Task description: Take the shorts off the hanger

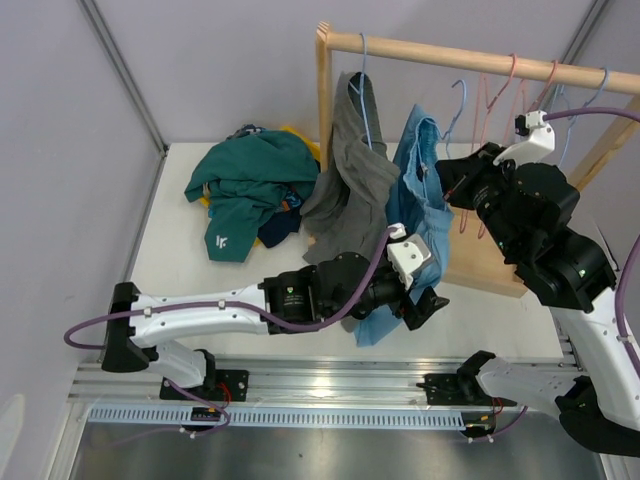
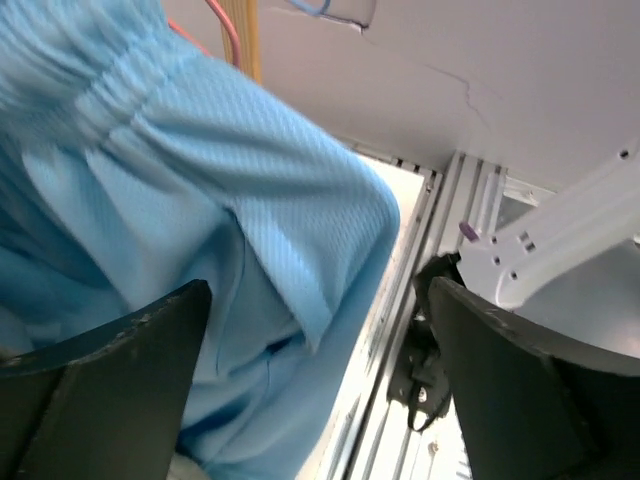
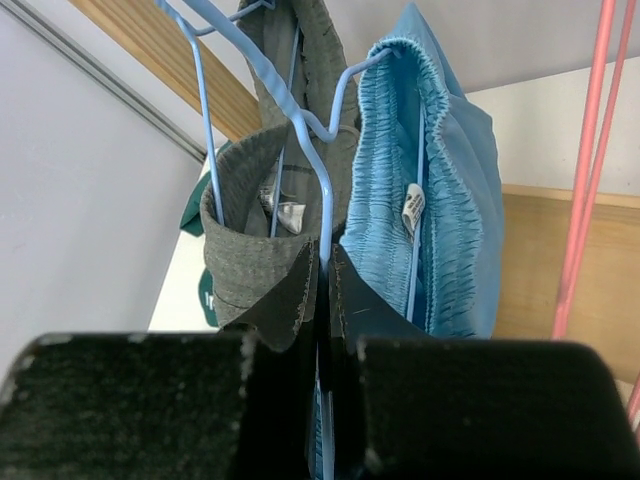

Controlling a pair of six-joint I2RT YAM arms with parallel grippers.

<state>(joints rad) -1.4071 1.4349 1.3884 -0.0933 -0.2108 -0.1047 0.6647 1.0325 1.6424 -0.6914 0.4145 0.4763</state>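
Light blue shorts [image 1: 418, 205] hang on a blue wire hanger [image 1: 455, 105] that is off the wooden rod [image 1: 480, 57]. My right gripper [image 1: 447, 183] is shut on that hanger's wire [image 3: 300, 130], just beside the elastic waistband [image 3: 400, 190]. Grey shorts [image 1: 350, 175] hang on another blue hanger to the left, and show in the right wrist view [image 3: 255, 255]. My left gripper [image 1: 425, 303] is open at the lower hem of the light blue shorts [image 2: 200, 200]. Its fingers [image 2: 120, 370] stand wide, with the fabric's edge lying partly between them.
A pile of dark teal-green shorts [image 1: 245, 185] and other garments lies on the table's back left. Empty pink hangers [image 1: 500, 85] and blue ones hang further right on the rod. The rack's wooden post [image 1: 324, 95] and base board [image 1: 490, 265] stand behind the shorts.
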